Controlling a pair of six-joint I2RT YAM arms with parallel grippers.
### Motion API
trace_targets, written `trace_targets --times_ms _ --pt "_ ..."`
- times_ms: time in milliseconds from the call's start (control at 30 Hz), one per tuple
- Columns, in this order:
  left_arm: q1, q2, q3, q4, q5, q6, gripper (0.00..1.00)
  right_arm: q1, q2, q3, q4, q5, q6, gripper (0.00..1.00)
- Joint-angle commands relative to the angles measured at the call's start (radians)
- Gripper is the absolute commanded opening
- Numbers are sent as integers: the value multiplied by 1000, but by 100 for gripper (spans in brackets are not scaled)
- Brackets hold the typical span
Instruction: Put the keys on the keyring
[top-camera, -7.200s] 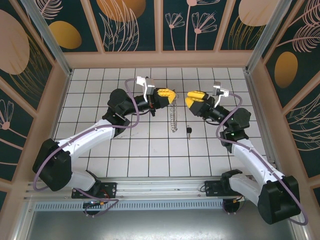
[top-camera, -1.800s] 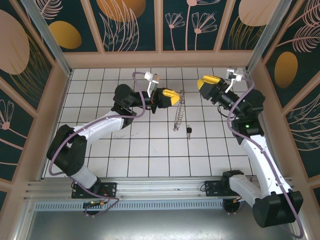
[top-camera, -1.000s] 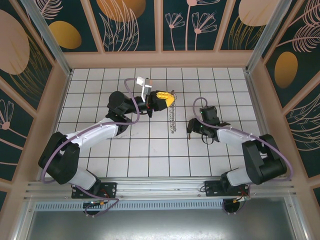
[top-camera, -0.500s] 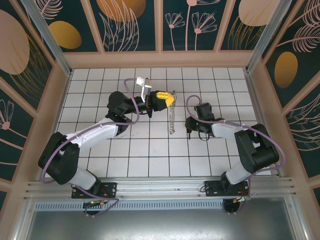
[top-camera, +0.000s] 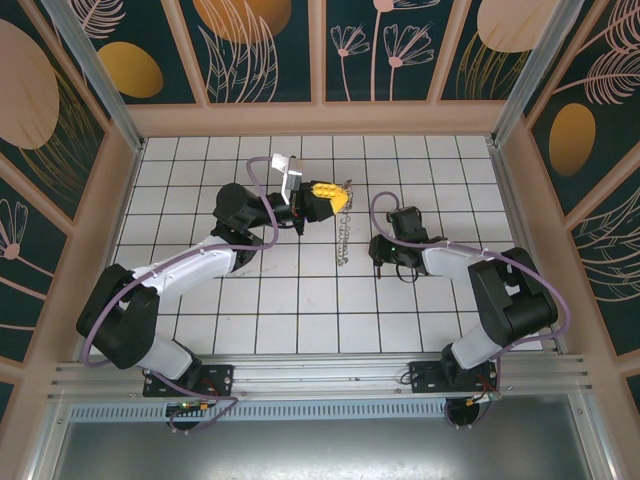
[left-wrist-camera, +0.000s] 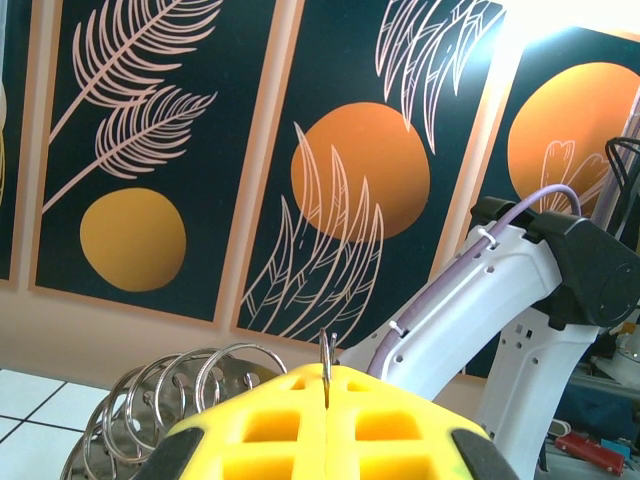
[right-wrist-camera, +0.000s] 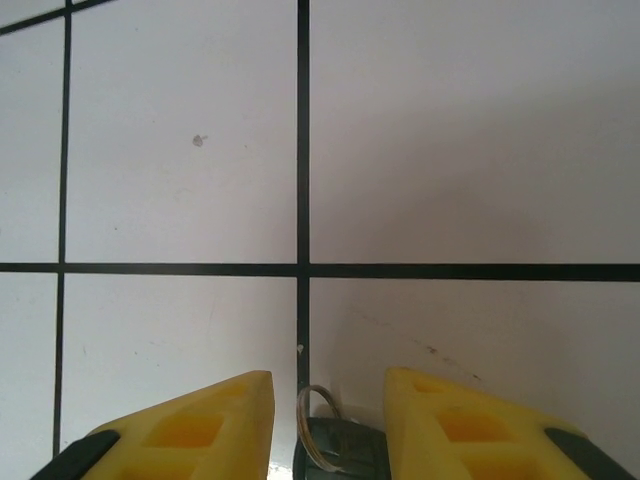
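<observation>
My left fingers (left-wrist-camera: 265, 420) are clenched on the thin wire of the keyring (top-camera: 345, 238), which dangles as a silvery chain over the middle of the white tiled tabletop (top-camera: 200, 310). My right fingers (right-wrist-camera: 200, 430) are spread, straddling the black-headed key (right-wrist-camera: 340, 455), which lies just right of the keyring.

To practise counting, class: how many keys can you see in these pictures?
1. The key lies on the tiles between the right end effector's open fingers, low in the right wrist view. Others may be hidden from view.
</observation>
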Motion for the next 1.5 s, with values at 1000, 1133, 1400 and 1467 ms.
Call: trace_targets --times_ms 1000,1133,1400,1467 --pt "5 -3 22 70 -1 -27 0 -60 -258 7 90 -242 -95 0" --pt "5 -4 29 44 11 -11 0 -143 -417 -15 198 -443 -93 0" --pt "5 -10 77 -32 23 34 0 -246 -638 10 363 -692 -60 0" --pt "5 -10 86 -53 25 45 0 -247 -661 39 373 -731 -58 0"
